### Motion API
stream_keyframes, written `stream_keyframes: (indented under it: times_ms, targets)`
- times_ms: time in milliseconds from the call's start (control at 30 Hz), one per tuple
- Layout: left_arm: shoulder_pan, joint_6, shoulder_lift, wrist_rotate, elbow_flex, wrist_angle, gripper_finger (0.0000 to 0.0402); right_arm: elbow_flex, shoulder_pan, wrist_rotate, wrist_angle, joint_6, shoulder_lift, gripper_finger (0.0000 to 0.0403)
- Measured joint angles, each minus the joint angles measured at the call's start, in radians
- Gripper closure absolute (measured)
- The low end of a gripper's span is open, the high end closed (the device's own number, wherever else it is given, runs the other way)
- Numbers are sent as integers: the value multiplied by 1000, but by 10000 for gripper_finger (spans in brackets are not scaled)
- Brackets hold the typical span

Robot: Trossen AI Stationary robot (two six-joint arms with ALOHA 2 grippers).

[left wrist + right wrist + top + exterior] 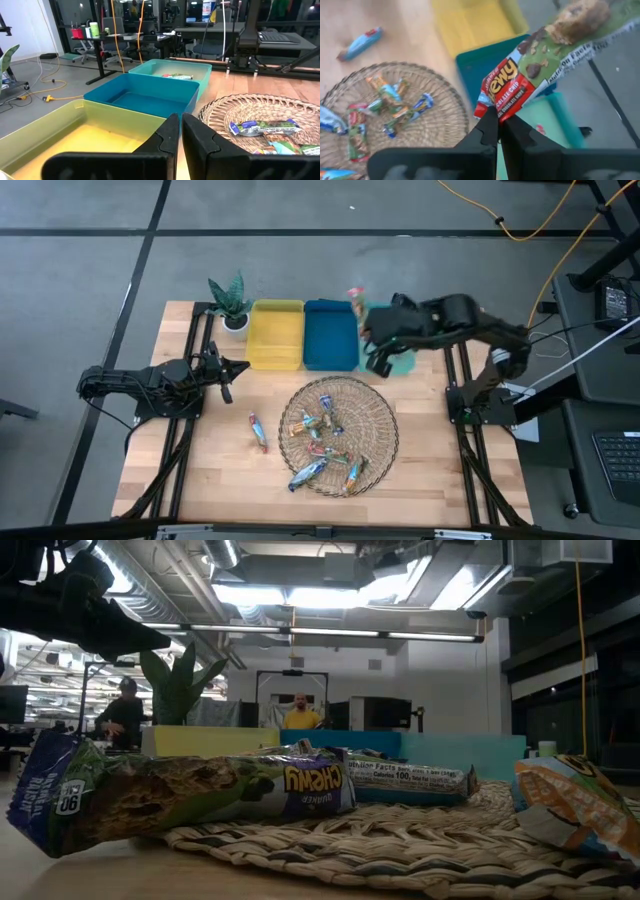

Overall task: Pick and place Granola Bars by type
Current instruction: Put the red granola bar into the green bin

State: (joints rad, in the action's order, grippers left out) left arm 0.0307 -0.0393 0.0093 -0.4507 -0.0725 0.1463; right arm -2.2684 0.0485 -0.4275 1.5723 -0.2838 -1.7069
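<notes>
My right gripper (pixel 498 120) is shut on a red and green granola bar (pixel 545 55) and holds it in the air above the teal bin (pixel 545 120) and the blue bin (pixel 475 70). In the high view this bar (pixel 355 298) shows just beyond the gripper (pixel 375 345). Several more bars (pixel 325 442) lie in the round woven basket (pixel 385 420), and a single bar (pixel 258 430) lies on the table to its left. Another bar (pixel 176 76) lies in the teal bin (pixel 200 67). My left gripper (pixel 180 127) is shut on nothing and waits near the yellow bin (pixel 275 335). My right gripper pinches the bar's red wrapper end (pixel 501 109) between its two fingers. The bar is lifted clear and stretches away beyond the fingertips, with its other red end (pixel 580 30) farthest from them.
A small potted plant (pixel 230 302) stands at the table's far left corner, beside the yellow bin. Three bins sit in a row along the far edge. Bare wood lies at the table's near left (pixel 215 470). People and desks show in the room behind.
</notes>
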Motion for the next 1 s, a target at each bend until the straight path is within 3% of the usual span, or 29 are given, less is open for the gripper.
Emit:
stream_keyframes:
  times_ms: [233, 433, 767, 1000]
  targets:
    - [0, 0, 0, 0, 0, 0, 386, 74, -77, -16, -16, 46, 144, 391]
    - [0, 0, 0, 0, 0, 0, 386, 222, -170, -2, -71, 85, 264, 391]
    - [0, 0, 0, 0, 0, 0, 386, 630, -349, 187, -367, 186, 437, 391]
    - [0, 0, 0, 0, 0, 0, 386, 788, -496, 305, -445, 242, 458, 391]
